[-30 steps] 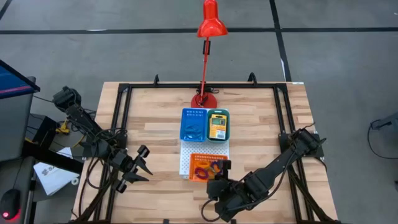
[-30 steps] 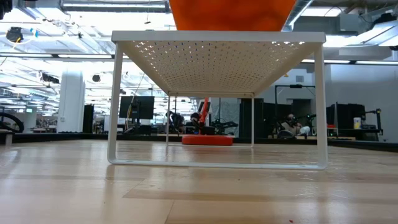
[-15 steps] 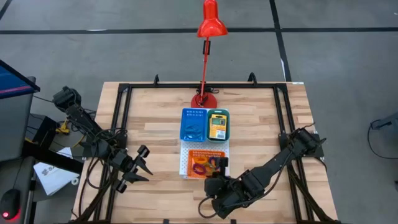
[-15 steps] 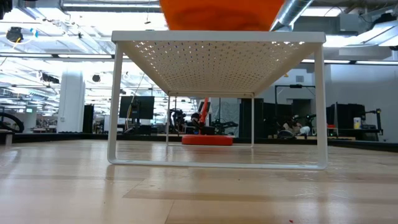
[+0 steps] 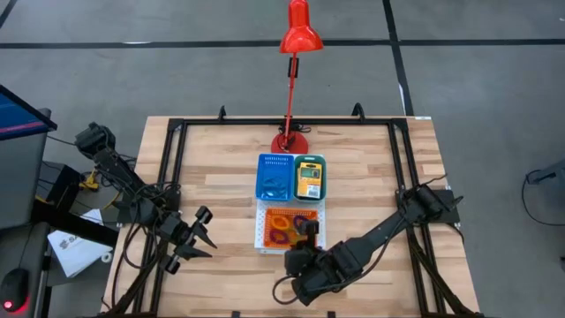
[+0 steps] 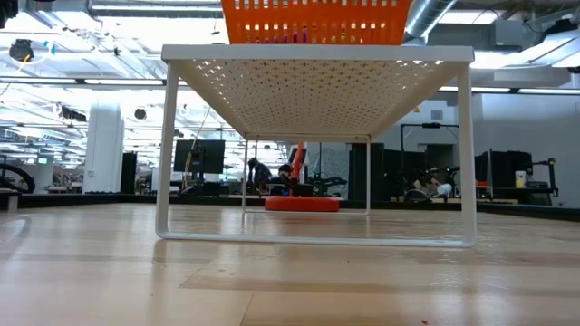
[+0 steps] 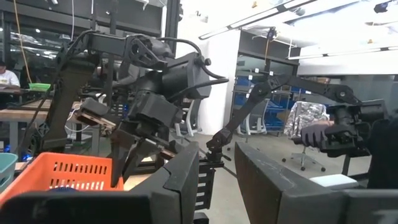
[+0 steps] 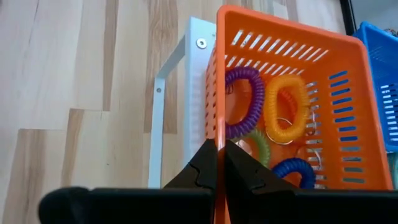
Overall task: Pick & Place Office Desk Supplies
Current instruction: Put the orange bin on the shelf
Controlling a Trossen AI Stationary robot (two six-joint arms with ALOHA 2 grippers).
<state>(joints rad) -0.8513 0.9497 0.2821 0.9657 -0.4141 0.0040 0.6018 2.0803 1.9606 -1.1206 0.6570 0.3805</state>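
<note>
The low view's upper edge cuts off the orange tray (image 6: pixel 313 22); the blue tray's (image 5: pixel 274 176) contents are too small to tell.

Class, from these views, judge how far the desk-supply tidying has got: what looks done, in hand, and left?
Done: blue tray and teal tray sit filled by the lamp. In hand: right end effector pinches the orange tray's wall on the white board. Left: release it; left end effector waits aside.

No text can be read; the crayon box (image 5: pixel 307 179) label — perhaps printed — is illegible.
</note>
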